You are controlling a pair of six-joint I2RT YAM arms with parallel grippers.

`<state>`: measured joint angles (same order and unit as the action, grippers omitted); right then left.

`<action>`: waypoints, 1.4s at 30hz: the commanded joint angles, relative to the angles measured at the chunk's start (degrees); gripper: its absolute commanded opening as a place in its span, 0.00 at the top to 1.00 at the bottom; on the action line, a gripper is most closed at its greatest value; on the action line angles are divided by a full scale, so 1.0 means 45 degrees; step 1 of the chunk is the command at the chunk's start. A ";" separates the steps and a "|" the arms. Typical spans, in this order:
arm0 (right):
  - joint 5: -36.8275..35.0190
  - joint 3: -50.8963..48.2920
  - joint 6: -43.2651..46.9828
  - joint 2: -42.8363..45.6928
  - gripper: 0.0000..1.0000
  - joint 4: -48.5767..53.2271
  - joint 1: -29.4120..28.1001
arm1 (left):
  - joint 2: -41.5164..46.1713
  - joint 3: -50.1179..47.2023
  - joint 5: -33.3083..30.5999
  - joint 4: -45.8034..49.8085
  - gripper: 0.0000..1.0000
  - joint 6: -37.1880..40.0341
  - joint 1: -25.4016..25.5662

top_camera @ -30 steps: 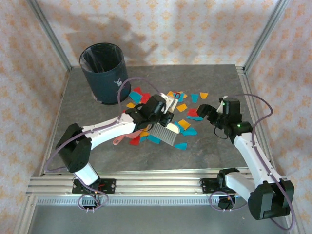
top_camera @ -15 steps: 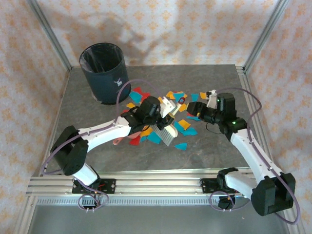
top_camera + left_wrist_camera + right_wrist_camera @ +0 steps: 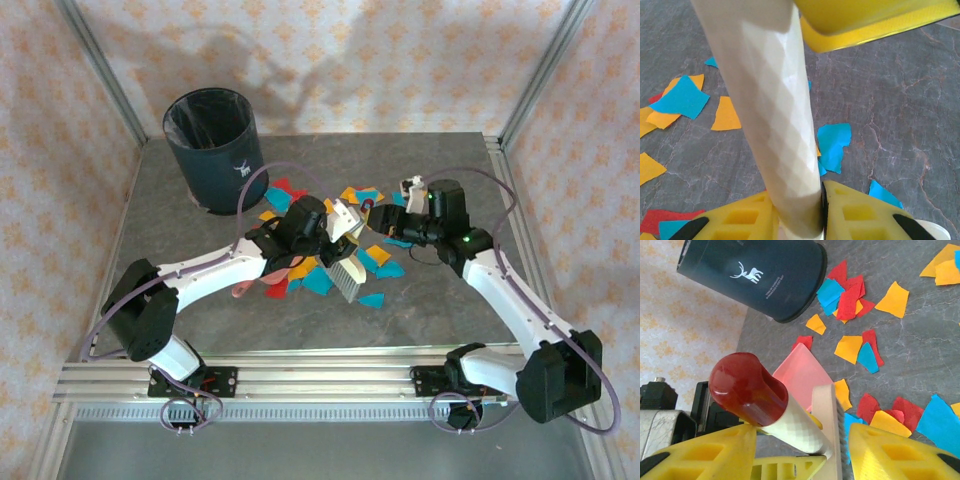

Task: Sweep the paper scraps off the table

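Silver rails (image 3: 300,378) edge the lower side of the grey marbled counter (image 3: 170,225), with a strip of bare stone just above them. Mid-frame, the left gripper (image 3: 796,212) has its jaws clamped on the cream handle of a brush (image 3: 346,274), bristles down among red, orange and blue paper scraps (image 3: 318,283). A pink dustpan (image 3: 800,371) lies beside the brush. The right gripper (image 3: 800,436) has its jaws apart around the handle's red cap; contact cannot be told. A dark bin (image 3: 210,150) stands upper left, near the scraps. The counter's right side is bare.

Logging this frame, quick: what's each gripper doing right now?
Left gripper: shut on the brush handle.
Right gripper: open, jaws apart near the handle's red end, gripping nothing.
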<state>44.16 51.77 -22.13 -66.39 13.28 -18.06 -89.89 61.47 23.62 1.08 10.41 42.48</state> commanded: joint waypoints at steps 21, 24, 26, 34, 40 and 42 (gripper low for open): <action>-0.0497 0.0546 0.1151 -0.0826 0.44 0.0720 -0.0223 | -0.0739 0.1391 0.0832 0.0125 0.76 0.0068 0.0108; -0.0430 0.0586 0.1168 -0.0991 0.47 0.0714 -0.0221 | -0.0747 0.1428 0.1305 0.0201 0.76 0.0119 0.0111; -0.0349 0.0587 0.1221 -0.1066 0.49 0.0740 -0.0223 | -0.0786 0.1476 0.1458 0.0364 0.76 0.0163 0.0110; -0.0107 0.0625 0.1365 -0.1271 0.60 0.0884 -0.0235 | -0.1076 0.1864 0.1688 0.0975 0.76 0.0219 0.0109; -0.0106 0.0566 0.1475 -0.1417 0.58 0.1029 -0.0279 | -0.1243 0.1984 0.1607 0.0992 0.76 0.0011 0.0111; -0.0126 0.0546 0.1493 -0.1488 0.58 0.1033 -0.0344 | -0.1299 0.2041 0.1686 0.1027 0.76 -0.0040 0.0101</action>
<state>43.75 53.19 -16.53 -72.69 16.78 -19.11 -95.48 68.12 29.65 5.98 10.39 42.65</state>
